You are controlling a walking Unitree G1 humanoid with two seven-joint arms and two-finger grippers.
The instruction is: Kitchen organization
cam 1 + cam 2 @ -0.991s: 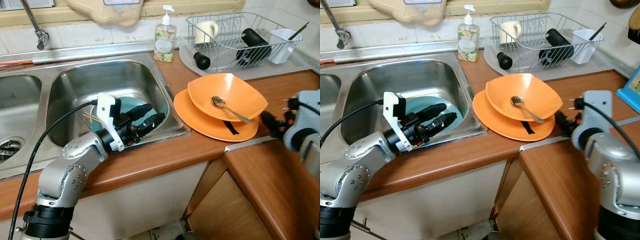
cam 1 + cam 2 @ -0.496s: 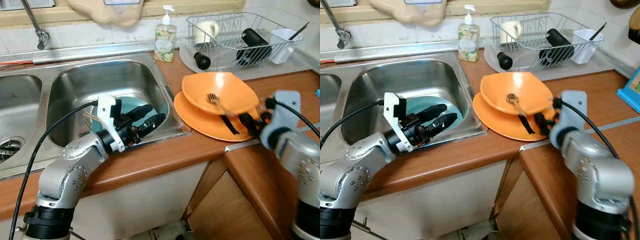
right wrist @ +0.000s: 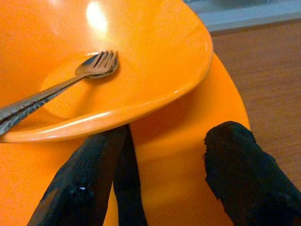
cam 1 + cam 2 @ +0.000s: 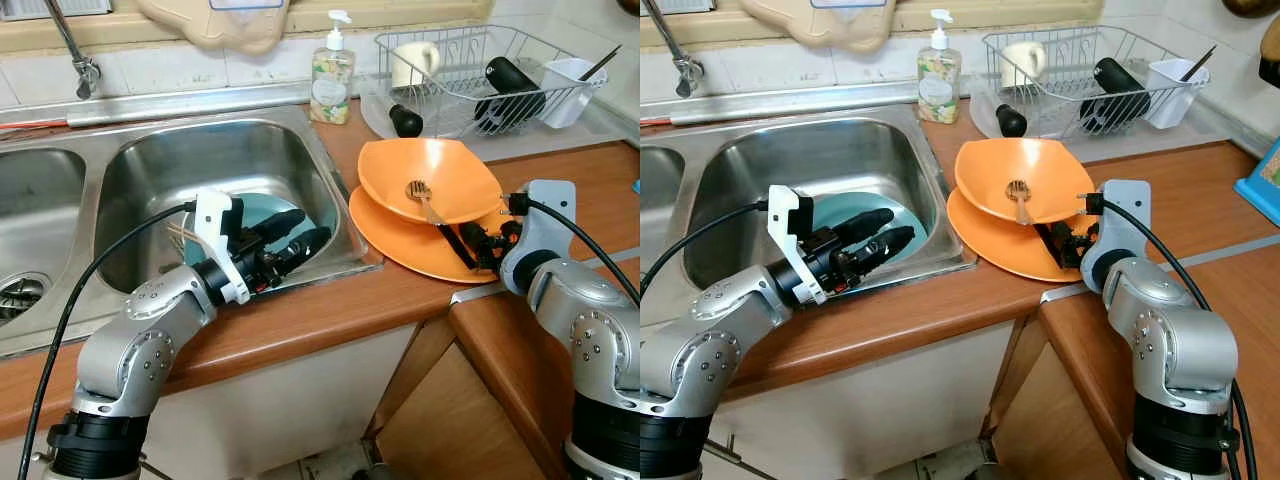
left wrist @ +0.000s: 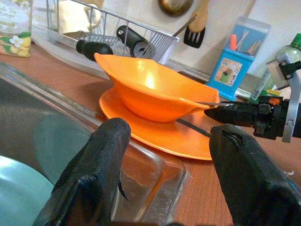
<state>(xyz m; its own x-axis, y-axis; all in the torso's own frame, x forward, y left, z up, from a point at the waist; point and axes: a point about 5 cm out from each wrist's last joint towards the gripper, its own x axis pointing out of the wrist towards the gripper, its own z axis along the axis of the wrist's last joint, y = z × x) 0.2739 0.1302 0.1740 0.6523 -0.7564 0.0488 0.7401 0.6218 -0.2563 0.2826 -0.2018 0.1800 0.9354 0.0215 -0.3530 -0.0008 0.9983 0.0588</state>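
Reaching my right gripper (image 4: 478, 243), fingers spread, toward the orange bowl (image 4: 430, 180).
Rigid, slick, likely light; I'd pinch its near rim, mindful of the loose fork (image 3: 51, 87). Left fingers (image 5: 94, 160) open, empty.

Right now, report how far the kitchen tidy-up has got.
Done: a teal plate lies in the sink, and the dish rack already holds a mug and utensils. In hand: the right gripper, open, sits at the rim of the orange bowl, above the orange plate; the left gripper hangs open over the sink edge. Left: bowl, plate and the fork in the bowl are all on the counter.
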